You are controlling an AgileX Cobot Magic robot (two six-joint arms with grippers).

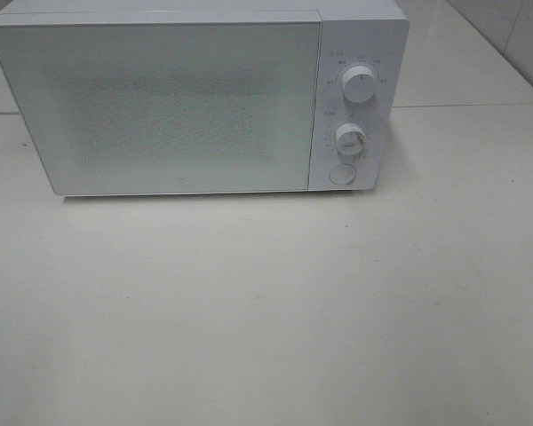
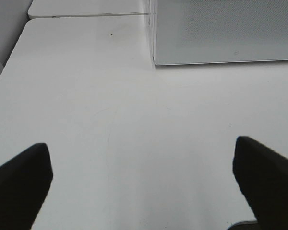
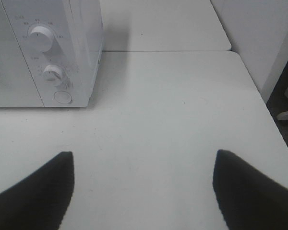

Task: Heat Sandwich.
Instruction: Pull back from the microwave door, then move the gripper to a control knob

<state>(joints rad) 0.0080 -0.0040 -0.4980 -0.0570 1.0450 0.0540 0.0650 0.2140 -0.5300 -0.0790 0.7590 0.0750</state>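
My left gripper (image 2: 140, 143) and right gripper (image 3: 144, 153) hang over the white table (image 1: 266, 311), jaws spread apart and holding nothing. Beyond them stands the microwave (image 1: 160, 98), shut. Where the sandwich is, I cannot tell.

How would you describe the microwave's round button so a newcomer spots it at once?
The white microwave stands on the table; its control panel is right of the door. The button sits lowest there, under two knobs: flat, no pointer.

surface: white table (image 1: 266, 311) | on it: white microwave (image 1: 195, 98), door shut, at back
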